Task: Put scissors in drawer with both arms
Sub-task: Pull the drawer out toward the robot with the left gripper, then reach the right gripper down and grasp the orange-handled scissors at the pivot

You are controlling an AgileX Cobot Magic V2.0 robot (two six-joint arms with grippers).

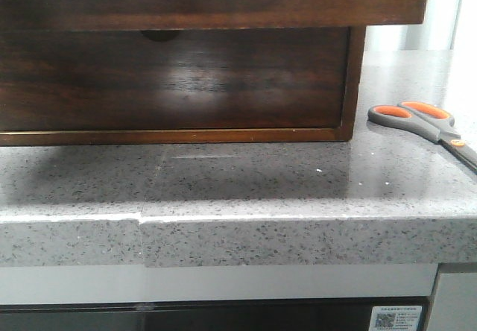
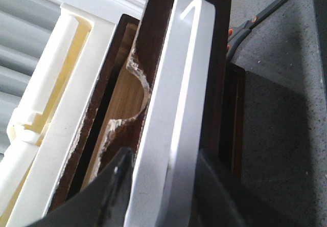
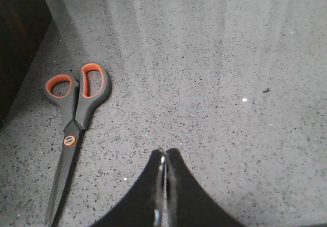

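The grey-handled, orange-looped scissors [image 3: 71, 125] are lying on the speckled grey worktop [image 3: 214, 84]; the right gripper [image 3: 163, 158] is hovering clenched, while the left gripper [image 2: 158, 160] is grasping the dark-brown glossy wooden drawer [image 2: 204, 43] front.

The scissors [image 1: 426, 124] lose their blades (dark ones) past the front view's edge.

The grey speckled stone countertop [image 1: 246, 189] has a thick front edge with a fine seam or crack running across its lip towards the left. On it rests a dark-brown glossy wooden cabinet [image 1: 179, 85], filling most of the left and middle of the surface, its base flat on the stone. Just beside the cabinet's right corner, apart from it, the scissors [image 1: 422, 121] lie flat and closed, orange-lined loops towards the cabinet and dark blades pointing away to the right.
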